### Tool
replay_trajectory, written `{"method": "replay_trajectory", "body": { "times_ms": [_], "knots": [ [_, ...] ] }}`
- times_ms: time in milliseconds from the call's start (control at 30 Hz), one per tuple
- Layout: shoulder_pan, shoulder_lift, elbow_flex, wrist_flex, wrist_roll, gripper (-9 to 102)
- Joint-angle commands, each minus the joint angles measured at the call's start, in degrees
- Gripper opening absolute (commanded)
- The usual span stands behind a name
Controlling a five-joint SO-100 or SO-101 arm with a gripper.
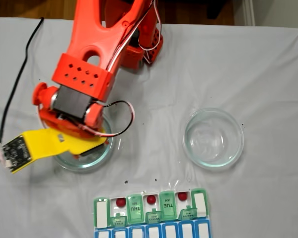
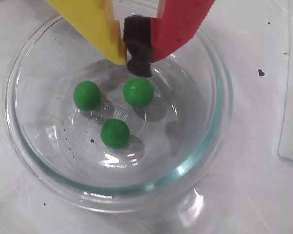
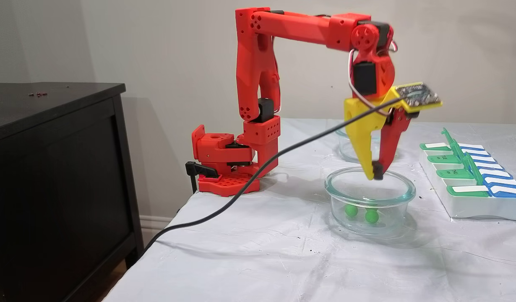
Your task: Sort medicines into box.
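I have my red and yellow gripper [image 2: 133,57] hanging just over the round clear glass dish [image 2: 212,146], near the table's edge in a fixed view. Its two fingers are pressed together with nothing between them. Three small round bright green balls [image 2: 138,91] sit loose on the dish bottom, close to each other, so I think I must open up and go down for one. Three dark red balls [image 1: 120,202] lie in open pockets of the flat green and blue pill box [image 1: 135,212] at the table's front edge. A second glass dish [image 1: 213,137] stands well apart. The dish wall and the crowded balls may get in my way.
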Motion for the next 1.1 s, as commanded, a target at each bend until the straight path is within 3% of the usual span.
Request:
{"method": "replay_trajectory", "body": {
  "times_ms": [0,533,1067],
  "knots": [
    [1.2,7.4,2.3,-1.1,0.4,22],
    [-0.6,7.0,8.3,-10.6,2.0,23],
    [-1.3,1.3,9.1,-14.4,0.8,22]
  ]
}}
